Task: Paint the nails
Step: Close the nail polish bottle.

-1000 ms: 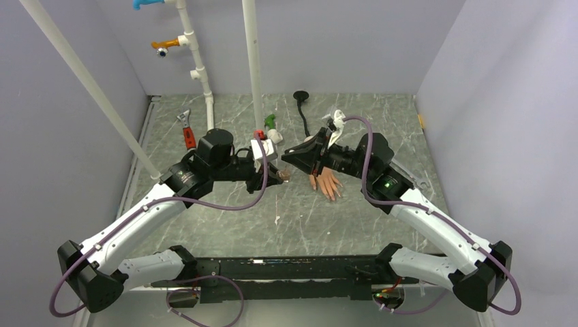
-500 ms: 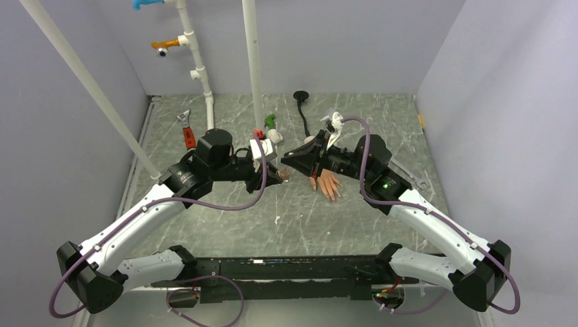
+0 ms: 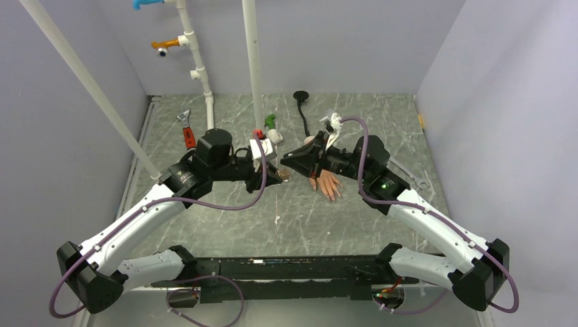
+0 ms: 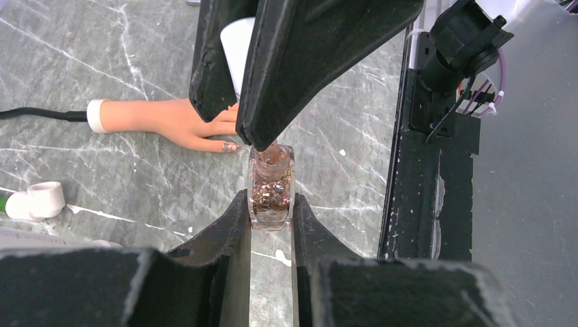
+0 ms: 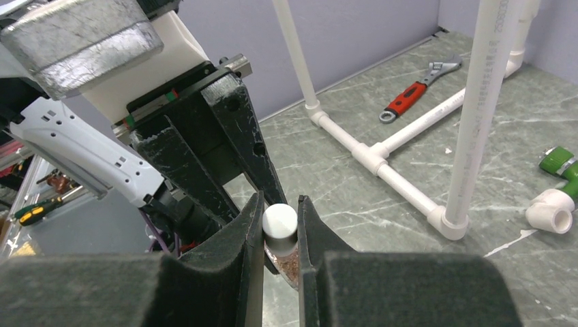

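While the left gripper (image 4: 270, 201) clamps the bottle (image 4: 271, 192) and the right gripper (image 5: 280, 202) pinches its cap (image 5: 280, 221), the nails (image 4: 230, 146) lie mid-worktop (image 3: 286, 221) just beside the right one, pointing toward the near edge.

Left tool (image 4: 271, 203) clamps glitter bottle (image 4: 271, 180); right tool (image 4: 233, 128) grips cap (image 4: 236, 42).

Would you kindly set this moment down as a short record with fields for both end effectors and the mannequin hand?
left end effector: shut on small clear glass bottle of copper glitter polish, upright
right end effector: shut on white cylindrical cap, just above the bottle's neck
peach rubber mannequin hand: lying on grey marbled table, to the right of the bottle
nails: one in view, glittery; others not discernible
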`<state>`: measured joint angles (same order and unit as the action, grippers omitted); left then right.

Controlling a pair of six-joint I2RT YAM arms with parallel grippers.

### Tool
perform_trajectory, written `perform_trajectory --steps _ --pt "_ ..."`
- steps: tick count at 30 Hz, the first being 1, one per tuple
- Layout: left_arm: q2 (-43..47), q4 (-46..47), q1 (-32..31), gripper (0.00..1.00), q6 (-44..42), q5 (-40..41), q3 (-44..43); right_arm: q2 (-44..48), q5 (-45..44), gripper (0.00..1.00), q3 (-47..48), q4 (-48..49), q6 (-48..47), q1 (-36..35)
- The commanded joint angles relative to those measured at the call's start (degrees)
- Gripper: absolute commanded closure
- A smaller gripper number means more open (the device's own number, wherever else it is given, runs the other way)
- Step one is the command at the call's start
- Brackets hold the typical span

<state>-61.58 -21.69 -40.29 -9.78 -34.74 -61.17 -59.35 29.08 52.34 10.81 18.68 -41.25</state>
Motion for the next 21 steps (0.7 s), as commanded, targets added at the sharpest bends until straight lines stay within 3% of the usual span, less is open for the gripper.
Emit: perform_trajectory --steps 1,21 --pt "1.54 2.23 0.28 1.00 0.33 -1.65 -0.28 -0.26 1.15 1.00 -0.77 3.16 0.62 -0.23" --pt "0.41 1.48 0.39 1.00 -0.03 -2.10 -0.70 -2.84 2.73 1.00 -0.14 -0.54 -3.07 -1.96"
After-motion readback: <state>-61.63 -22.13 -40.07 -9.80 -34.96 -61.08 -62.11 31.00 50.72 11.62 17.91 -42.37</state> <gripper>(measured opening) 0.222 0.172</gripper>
